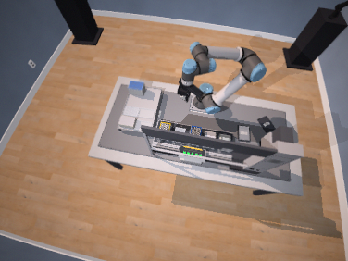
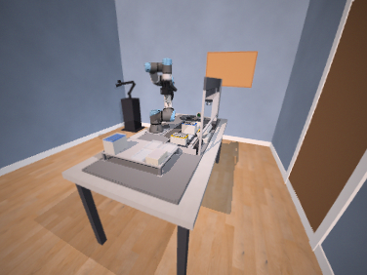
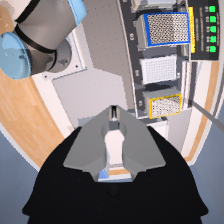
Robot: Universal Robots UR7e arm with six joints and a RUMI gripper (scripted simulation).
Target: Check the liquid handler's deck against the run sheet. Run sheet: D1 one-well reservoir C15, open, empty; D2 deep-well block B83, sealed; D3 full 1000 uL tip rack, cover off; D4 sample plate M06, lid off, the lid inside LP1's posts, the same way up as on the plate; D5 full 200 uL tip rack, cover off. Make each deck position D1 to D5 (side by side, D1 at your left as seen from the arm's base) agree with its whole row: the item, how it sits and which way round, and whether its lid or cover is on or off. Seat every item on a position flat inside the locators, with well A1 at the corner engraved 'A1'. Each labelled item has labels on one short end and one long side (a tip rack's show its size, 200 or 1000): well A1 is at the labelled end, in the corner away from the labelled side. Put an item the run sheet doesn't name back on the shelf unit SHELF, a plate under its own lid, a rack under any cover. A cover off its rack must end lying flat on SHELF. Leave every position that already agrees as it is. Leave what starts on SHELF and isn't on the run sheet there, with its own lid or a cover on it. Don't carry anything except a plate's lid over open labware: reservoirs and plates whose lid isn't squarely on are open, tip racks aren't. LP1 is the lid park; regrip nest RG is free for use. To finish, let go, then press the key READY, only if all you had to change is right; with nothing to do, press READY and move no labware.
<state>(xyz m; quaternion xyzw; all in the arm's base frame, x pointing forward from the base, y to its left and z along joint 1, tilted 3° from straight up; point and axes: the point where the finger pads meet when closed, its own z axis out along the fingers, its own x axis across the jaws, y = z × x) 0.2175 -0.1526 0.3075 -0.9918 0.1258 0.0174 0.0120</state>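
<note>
My gripper (image 1: 183,91) hangs shut and empty above the table, between the arm's base (image 1: 210,104) and the shelf unit (image 1: 139,108). In the wrist view the two fingers (image 3: 113,109) meet with nothing between them. The deck row runs along the handler's frame: a yellow-framed tip rack (image 1: 165,125) (image 3: 165,105), a white plate (image 1: 180,129) (image 3: 159,69), a blue-framed tip rack (image 1: 196,130) (image 3: 166,27), then two more items (image 1: 211,134) (image 1: 225,137) too small to read. Labels and lids cannot be told at this size.
A blue-topped box (image 1: 137,85) and white items sit on the shelf unit (image 2: 146,152). A green-lit panel (image 1: 193,151) sits at the handler's front. Two dark fixtures (image 1: 243,132) (image 1: 266,124) lie to the right. The handler's upright frame (image 2: 211,107) stands over the deck.
</note>
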